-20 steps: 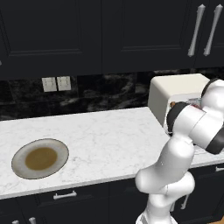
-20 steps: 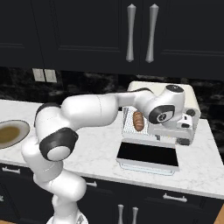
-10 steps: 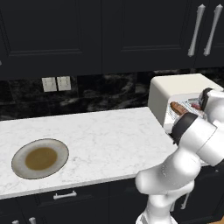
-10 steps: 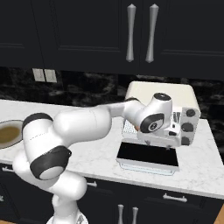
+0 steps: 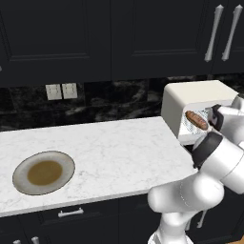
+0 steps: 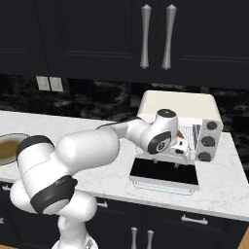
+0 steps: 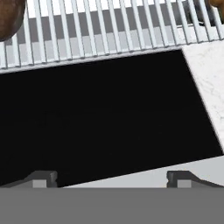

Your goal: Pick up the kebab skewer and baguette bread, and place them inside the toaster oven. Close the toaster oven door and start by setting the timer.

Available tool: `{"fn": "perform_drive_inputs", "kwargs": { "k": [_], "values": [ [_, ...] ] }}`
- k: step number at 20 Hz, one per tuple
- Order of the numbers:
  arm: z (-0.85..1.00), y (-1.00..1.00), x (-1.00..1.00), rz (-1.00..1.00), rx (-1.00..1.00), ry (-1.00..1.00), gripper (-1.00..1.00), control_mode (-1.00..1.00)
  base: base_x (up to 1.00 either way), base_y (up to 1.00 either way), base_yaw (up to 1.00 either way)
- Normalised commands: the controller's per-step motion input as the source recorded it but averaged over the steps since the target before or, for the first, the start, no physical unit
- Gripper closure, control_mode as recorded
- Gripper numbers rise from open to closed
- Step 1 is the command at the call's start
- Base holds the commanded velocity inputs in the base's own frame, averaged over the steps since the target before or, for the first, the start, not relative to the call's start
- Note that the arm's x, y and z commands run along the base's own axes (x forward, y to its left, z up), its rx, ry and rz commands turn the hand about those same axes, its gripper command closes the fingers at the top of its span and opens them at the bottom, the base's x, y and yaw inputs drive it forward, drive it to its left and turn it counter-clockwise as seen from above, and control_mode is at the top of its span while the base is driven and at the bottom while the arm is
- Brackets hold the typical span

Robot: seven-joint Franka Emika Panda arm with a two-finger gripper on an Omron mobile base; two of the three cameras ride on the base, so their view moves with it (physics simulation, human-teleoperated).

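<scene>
Gripper (image 7: 111,177): jaws spread wide, nothing between them; hand view, fingertips (image 7: 41,178) at lower edge, hanging over toaster oven door.

Left base view
Gripper: hidden behind arm's own wrist link, close against open front of toaster oven (image 5: 190,102).
Baguette bread (image 5: 196,120): inside oven, just left of wrist, lying on rack, reddish-brown, slanted.
Plate (image 5: 44,172): far left of gripper on counter (image 5: 114,152), brown-stained centre, otherwise bare.
Wall outlets (image 5: 61,91): well left of gripper, on dark backsplash.

Right base view
Gripper (image 6: 179,150): just in front of oven mouth, above the door, pointing down toward it.
Toaster oven door (image 6: 165,174): directly below gripper, folded down flat, dark glass up, pale rim round it.
Toaster oven (image 6: 180,104): behind and above gripper, cream box.
Knobs (image 6: 208,141): three dark ones, right of gripper, stacked on oven's right panel.
Rack (image 6: 195,136): a few wires visible just right of gripper.
Kebab skewer: cannot make it out here.
Cabinet handles (image 6: 155,36): well above gripper.

Hand view
Toaster oven door (image 7: 105,118): dark glass straight ahead of fingertips, pale edge nearest them.
Rack (image 7: 109,26): white wires beyond door, far side from fingertips.
Baguette bread (image 7: 11,17): brown rounded end on rack, top-left corner.
Dark-brown bit (image 7: 210,6): on rack, top-right corner; too cropped to identify.
Counter (image 7: 208,83): marble strip right of door.
</scene>
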Motion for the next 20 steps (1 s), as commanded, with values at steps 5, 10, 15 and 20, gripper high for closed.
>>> {"fn": "perform_drive_inputs", "kwargs": {
  "k": [5, 10, 15, 20],
  "values": [
    [-0.22, 0.00, 0.11, -0.02, 0.00, 0.00, -1.00, -1.00, 0.00, 0.00, 0.00],
    [-0.11, 0.00, 0.34, -0.05, 0.00, 0.00, -1.00, -1.00, 0.00, 0.00, 0.00],
    [-0.04, -0.01, 0.21, -0.01, 0.00, 0.00, -1.00, -1.00, 0.00, 0.00, 0.00],
    [-0.03, 0.00, 0.15, -0.02, 0.01, 0.00, -1.00, -1.00, 0.00, 0.00, 0.00]
  ]
}}
